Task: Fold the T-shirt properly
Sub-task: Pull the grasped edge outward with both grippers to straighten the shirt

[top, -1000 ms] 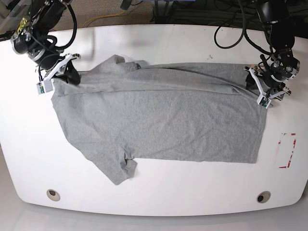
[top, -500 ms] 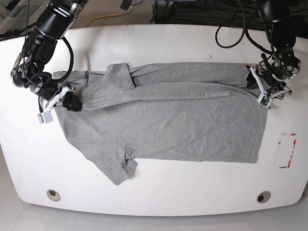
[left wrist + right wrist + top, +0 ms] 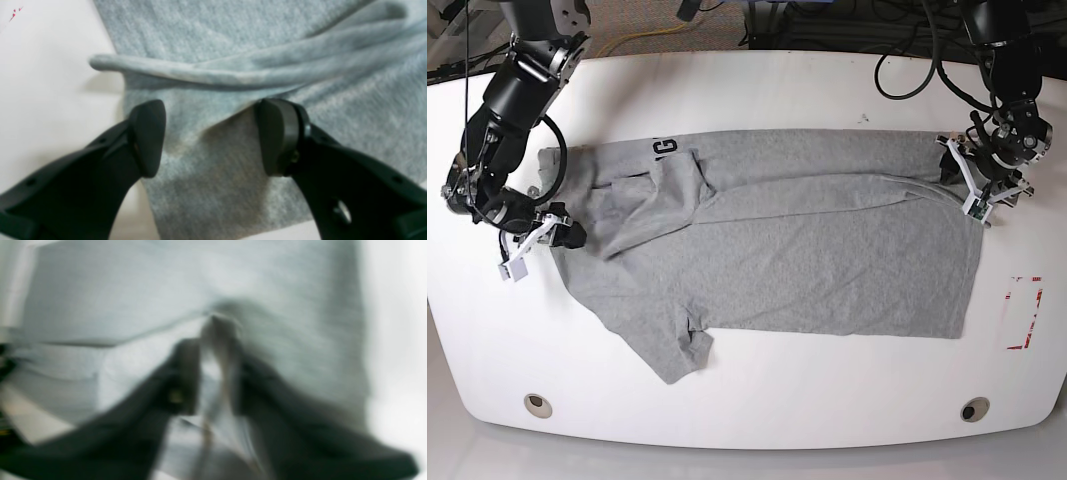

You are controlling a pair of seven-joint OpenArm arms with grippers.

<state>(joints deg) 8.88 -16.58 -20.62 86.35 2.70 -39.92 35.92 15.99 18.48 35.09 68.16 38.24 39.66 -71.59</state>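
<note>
White worktop (image 3: 757, 400) carrying the grey T-shirt (image 3: 787, 250), spread flat with one sleeve (image 3: 677, 350) toward the near edge. Right gripper (image 3: 555, 232) at the shirt's left edge; the blurred wrist view shows a strip of cloth between its slightly parted jaws, grip uncertain. Left gripper (image 3: 210, 136), jaws spread, straddles the right edge below a rolled fold (image 3: 213, 71). Dark lettering (image 3: 663, 148) shows at the far edge

Base looks down overhead; wrist views sit close above the T-shirt (image 3: 777, 240).
</note>
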